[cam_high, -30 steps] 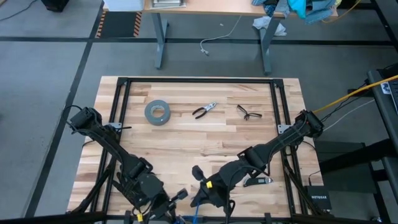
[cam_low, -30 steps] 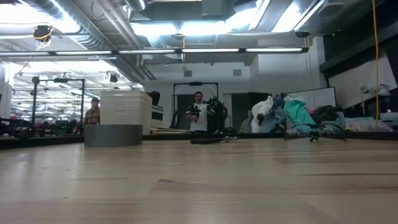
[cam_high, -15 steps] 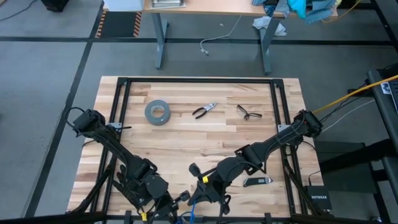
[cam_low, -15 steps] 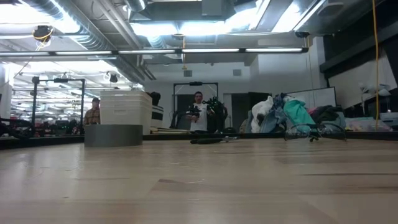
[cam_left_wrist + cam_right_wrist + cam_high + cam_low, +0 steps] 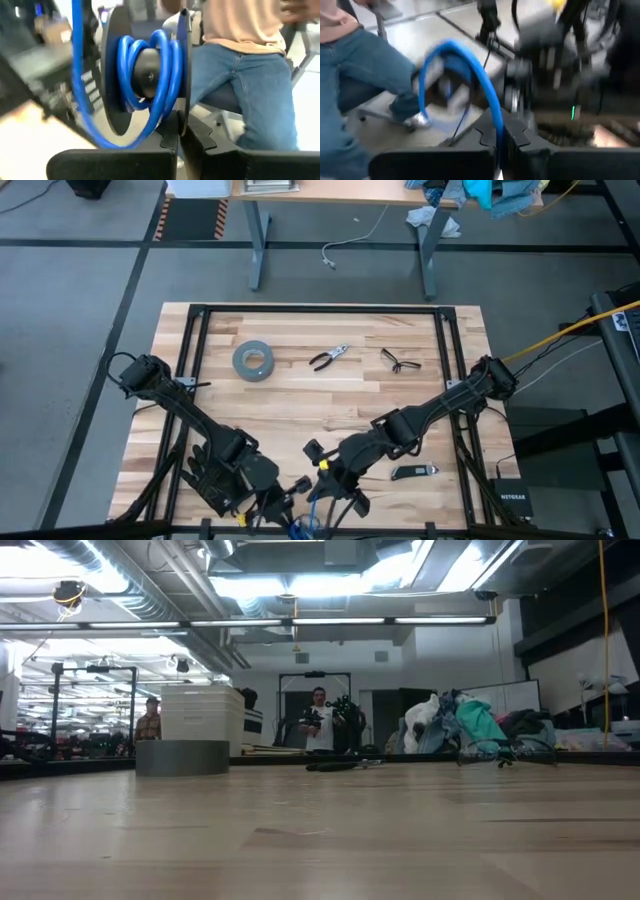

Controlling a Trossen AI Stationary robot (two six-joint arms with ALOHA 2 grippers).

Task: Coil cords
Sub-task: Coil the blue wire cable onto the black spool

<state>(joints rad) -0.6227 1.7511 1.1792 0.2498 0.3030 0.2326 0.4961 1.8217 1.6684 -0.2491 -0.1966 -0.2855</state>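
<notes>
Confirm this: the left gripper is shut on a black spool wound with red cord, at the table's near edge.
Wrong in one respect: the cord is bright blue, not red, as the left wrist view shows. The left gripper is indeed shut on the black spool at the near edge.

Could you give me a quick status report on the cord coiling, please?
Left gripper shut on a black spool. Right gripper shut on blue cord, near table edge. Cord partly wound on spool. Seated person close behind.

The cords (image 5: 160, 75) are seen as a bright blue cable, wound in several loops around the dark hub of a black spool (image 5: 145, 75). One free strand is arched away from it, beyond the table's near edge.
</notes>
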